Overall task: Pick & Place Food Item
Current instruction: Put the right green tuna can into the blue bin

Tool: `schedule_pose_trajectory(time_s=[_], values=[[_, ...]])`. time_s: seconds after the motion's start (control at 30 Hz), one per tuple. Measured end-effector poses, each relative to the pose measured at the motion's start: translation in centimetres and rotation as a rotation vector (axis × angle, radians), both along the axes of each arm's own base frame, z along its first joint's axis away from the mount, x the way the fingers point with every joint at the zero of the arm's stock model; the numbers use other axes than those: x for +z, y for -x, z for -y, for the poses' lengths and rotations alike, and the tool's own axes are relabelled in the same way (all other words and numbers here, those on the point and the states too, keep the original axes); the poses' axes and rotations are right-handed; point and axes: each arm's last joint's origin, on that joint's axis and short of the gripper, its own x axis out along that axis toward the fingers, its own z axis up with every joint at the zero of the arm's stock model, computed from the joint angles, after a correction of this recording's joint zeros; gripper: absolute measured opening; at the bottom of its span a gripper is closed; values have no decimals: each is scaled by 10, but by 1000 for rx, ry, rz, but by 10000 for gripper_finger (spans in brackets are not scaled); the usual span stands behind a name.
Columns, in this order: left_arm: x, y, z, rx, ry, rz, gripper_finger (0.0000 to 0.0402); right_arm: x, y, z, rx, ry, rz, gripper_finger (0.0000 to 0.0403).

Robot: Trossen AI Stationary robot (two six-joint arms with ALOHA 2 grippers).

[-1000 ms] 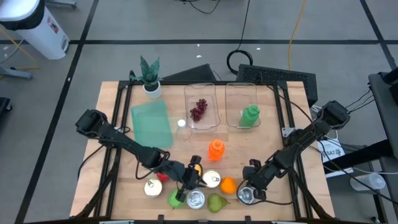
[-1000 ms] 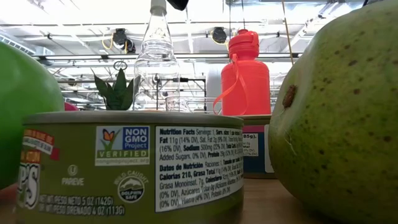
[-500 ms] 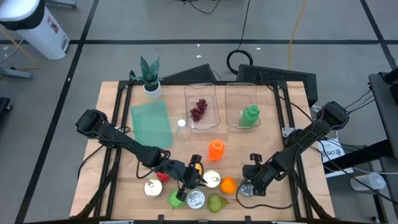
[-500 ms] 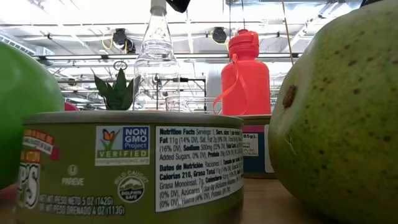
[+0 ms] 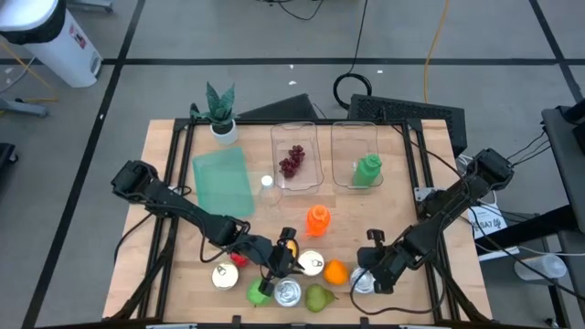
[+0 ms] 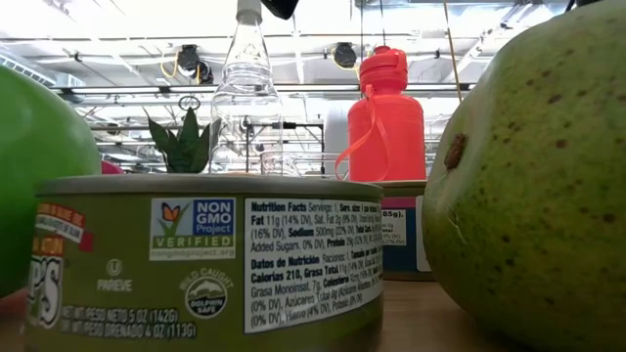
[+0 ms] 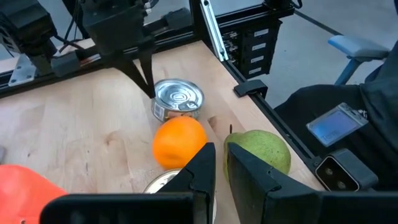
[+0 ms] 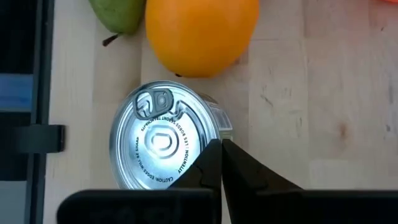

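An orange [image 5: 335, 271] lies near the table's front edge, with a green pear [image 5: 318, 297] close in front of it and a green apple [image 5: 258, 293] further left. A silver can [image 8: 163, 146] stands right of the orange. My right gripper [image 8: 221, 148] is shut and hangs over the can's rim, holding nothing; I see no touch. My left gripper [image 7: 220, 158] is nearly shut and empty. It hovers left of the orange [image 7: 179, 143], over another can [image 5: 311, 263].
Two more cans [image 5: 287, 292] [image 5: 222, 275] stand at the front. An orange bottle [image 5: 317, 219] and a clear bottle [image 5: 267, 187] stand mid-table. At the back are a bin with grapes [image 5: 292, 163], a bin with a green bottle [image 5: 368, 171], a green board [image 5: 222, 181] and a plant [image 5: 219, 110].
My right gripper has risen from close over the silver can, staying shut and rolling slightly. The can stands where it was.
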Motion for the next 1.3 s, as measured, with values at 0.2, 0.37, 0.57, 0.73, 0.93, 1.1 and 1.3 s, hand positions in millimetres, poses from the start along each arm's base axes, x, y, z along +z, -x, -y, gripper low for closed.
schedule_pose_trajectory(time_s=[0.2, 0.37, 0.57, 0.73, 0.93, 1.1, 1.3], values=[[-15, -18, 2, 83, 58, 81, 52, 0, 0, 1, -20, 12, 7, 0], [-35, -44, -5, 75, 156, 122, 83, 0, 1, -1, -22, 10, 8, 0], [-41, -74, -8, 90, 144, 43, 172, 0, 3, -3, -13, 13, 9, 0], [-34, -78, -2, 55, 92, 29, 243, 2, 9, -14, 83, 4, 49, 0], [-34, -74, 1, 34, 58, 16, 282, 2, 25, -49, 253, -72, 159, 0], [-36, -73, -1, 35, 43, -9, 284, -9, 23, -72, 288, -113, 237, 23], [-38, -73, 0, -7, 8, -9, 272, -28, 15, -69, 266, -10, 179, 131]])
